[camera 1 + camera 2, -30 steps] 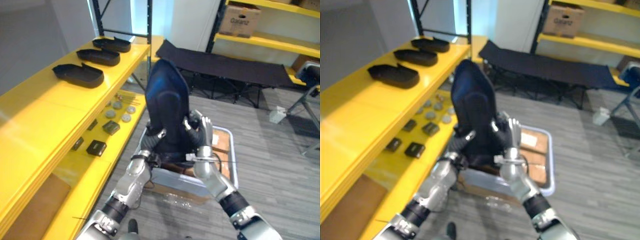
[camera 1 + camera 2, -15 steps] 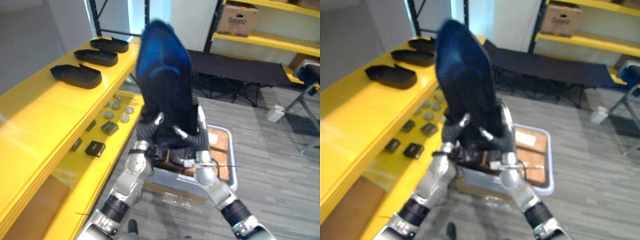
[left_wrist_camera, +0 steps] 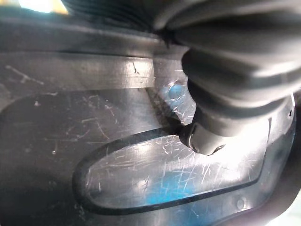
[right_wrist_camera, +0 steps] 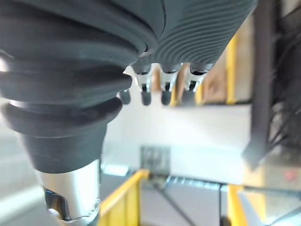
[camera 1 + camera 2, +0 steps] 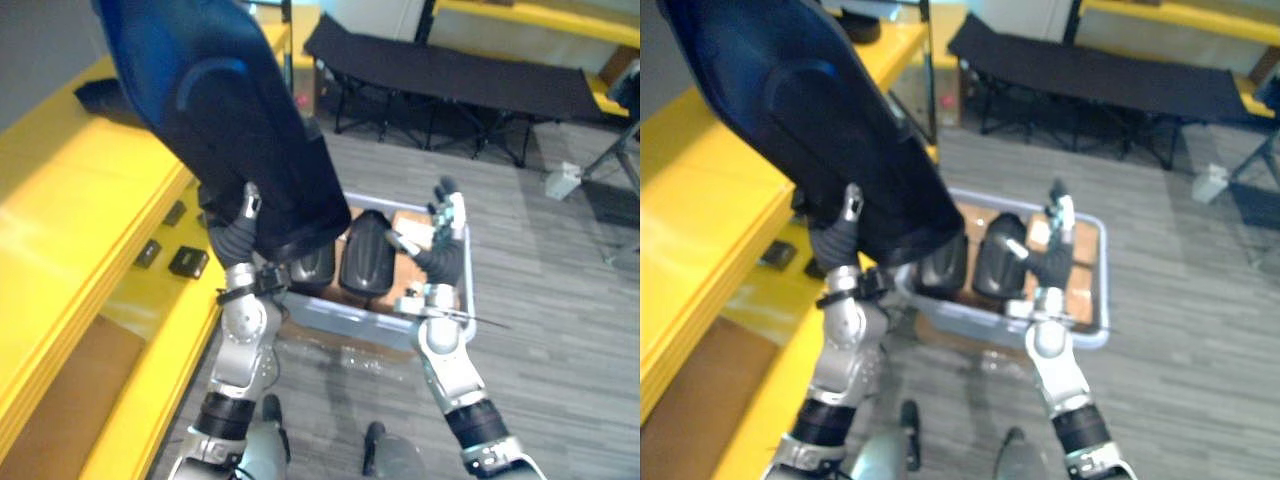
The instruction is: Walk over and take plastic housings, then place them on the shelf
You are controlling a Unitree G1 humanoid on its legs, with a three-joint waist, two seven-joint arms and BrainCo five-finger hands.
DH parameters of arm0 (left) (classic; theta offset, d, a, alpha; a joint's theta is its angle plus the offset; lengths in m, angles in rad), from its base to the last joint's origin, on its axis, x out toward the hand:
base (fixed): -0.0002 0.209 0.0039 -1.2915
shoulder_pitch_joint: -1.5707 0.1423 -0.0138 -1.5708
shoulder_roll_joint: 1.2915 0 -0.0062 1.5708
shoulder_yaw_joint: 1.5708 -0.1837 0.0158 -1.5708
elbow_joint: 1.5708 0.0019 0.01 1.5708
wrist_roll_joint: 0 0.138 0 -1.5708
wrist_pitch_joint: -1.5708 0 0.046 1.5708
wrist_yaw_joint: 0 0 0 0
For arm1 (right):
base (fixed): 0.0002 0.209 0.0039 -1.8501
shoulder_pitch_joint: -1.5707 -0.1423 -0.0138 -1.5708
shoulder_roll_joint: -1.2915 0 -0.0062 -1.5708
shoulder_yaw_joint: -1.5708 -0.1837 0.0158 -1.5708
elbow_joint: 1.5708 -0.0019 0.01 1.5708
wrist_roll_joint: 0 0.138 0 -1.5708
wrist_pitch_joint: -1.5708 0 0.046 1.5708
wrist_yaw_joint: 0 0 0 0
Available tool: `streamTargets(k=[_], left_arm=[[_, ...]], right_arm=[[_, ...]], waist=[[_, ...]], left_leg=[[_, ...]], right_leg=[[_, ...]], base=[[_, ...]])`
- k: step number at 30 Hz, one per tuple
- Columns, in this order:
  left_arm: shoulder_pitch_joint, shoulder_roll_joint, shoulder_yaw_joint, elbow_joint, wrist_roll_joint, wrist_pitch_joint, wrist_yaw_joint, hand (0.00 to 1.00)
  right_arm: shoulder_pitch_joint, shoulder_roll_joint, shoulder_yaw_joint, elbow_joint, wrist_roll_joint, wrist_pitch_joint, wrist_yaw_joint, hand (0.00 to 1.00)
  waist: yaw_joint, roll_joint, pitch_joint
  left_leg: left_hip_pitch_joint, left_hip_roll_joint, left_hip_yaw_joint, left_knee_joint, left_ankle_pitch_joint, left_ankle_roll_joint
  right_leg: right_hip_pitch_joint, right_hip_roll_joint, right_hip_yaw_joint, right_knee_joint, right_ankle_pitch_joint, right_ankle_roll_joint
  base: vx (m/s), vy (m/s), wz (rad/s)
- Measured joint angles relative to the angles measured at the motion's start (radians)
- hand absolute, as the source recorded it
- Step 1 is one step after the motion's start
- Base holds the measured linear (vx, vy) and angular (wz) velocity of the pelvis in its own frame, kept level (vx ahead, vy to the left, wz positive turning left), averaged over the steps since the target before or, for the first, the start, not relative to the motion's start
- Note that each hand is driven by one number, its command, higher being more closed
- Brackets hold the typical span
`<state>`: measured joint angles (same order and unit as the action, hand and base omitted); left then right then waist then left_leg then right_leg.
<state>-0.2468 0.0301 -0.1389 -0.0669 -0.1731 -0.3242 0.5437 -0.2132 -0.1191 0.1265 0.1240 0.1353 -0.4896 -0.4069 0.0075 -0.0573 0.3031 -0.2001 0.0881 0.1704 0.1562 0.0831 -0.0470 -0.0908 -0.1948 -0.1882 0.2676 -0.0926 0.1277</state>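
A large dark blue plastic housing [image 5: 220, 120] is held high and tilted over the edge of the yellow shelf [image 5: 60, 200]. My left hand [image 5: 238, 240] is shut on its lower end, the thumb [image 3: 207, 136] pressed on its scratched face [image 3: 141, 179]. My right hand [image 5: 447, 255] stands apart to the right, open, its fingers [image 4: 162, 89] straight and holding nothing. Below both hands a grey bin [image 5: 350, 322] holds two more black housings [image 5: 365, 262]. Another black housing [image 5: 95, 95] lies on the shelf top, partly hidden behind the held one.
Small black boxes [image 5: 188, 262] sit on the lower yellow shelf board. A black folding cot [image 5: 450, 70] stands at the back, with a chair leg and a white object [image 5: 562, 180] on the grey floor to the right.
The housing has risen and swung left toward the shelf, now in my left hand alone. My right hand has let go and moved off right. The camera has tipped downward, showing the bin.
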Motion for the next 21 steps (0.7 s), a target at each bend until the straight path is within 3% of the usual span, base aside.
streamTargets(k=[5, 8, 13, 15, 18, 21], left_arm=[[0.141, 0.002, 0.114, -0.119, 0.075, -0.006, 0.067, 1.00], [0.261, 0.002, 0.225, -0.238, 0.121, -0.008, 0.088, 1.00], [0.424, 0.001, 0.496, -0.327, 0.152, -0.018, 0.117, 1.00], [0.504, -0.005, 0.626, -0.327, 0.150, -0.035, 0.102, 1.00], [0.605, -0.047, 0.735, -0.337, 0.151, -0.065, 0.063, 1.00], [0.664, -0.089, 0.791, -0.350, 0.147, -0.092, 0.028, 1.00]], right_arm=[[0.055, -0.001, -0.059, -0.029, 0.094, -0.007, 0.140, 0.00], [0.053, -0.004, -0.067, -0.052, 0.113, -0.007, 0.206, 0.00], [0.009, -0.003, -0.028, -0.030, 0.127, 0.019, 0.239, 0.00], [-0.051, 0.000, -0.005, 0.027, 0.129, 0.043, 0.242, 0.00], [-0.101, 0.021, 0.015, 0.103, 0.125, 0.078, 0.247, 0.00], [-0.126, 0.045, 0.037, 0.137, 0.111, 0.103, 0.253, 0.00]], waist=[[0.008, 0.015, 0.009], [0.020, 0.034, 0.012], [0.125, 0.051, 0.010], [0.187, 0.051, 0.009], [0.264, 0.052, 0.005], [0.310, 0.050, 0.003]], left_leg=[[-0.004, -0.029, -0.040, -0.028, 0.008, -0.010], [0.010, -0.054, -0.115, -0.049, 0.025, -0.017], [0.028, -0.102, -0.251, -0.071, 0.036, -0.023], [0.042, -0.125, -0.319, -0.079, 0.038, -0.024], [0.042, -0.152, -0.392, -0.078, 0.039, -0.020], [0.041, -0.161, -0.415, -0.077, 0.029, -0.018]], right_leg=[[0.016, -0.006, -0.011, -0.014, 0.001, 0.001], [0.076, -0.018, -0.097, -0.017, -0.015, 0.000], [0.173, -0.039, -0.260, 0.003, -0.077, 0.009], [0.232, -0.048, -0.337, 0.001, -0.103, 0.010], [0.282, -0.046, -0.407, -0.009, -0.122, 0.004], [0.310, -0.036, -0.443, -0.037, -0.123, 0.003]], base=[[0.03, 0.001, 0.28], [0.13, -0.022, 0.69], [0.14, -0.048, 0.95], [0.14, -0.061, 0.96], [0.10, -0.067, 0.80], [0.06, -0.070, 0.40]])
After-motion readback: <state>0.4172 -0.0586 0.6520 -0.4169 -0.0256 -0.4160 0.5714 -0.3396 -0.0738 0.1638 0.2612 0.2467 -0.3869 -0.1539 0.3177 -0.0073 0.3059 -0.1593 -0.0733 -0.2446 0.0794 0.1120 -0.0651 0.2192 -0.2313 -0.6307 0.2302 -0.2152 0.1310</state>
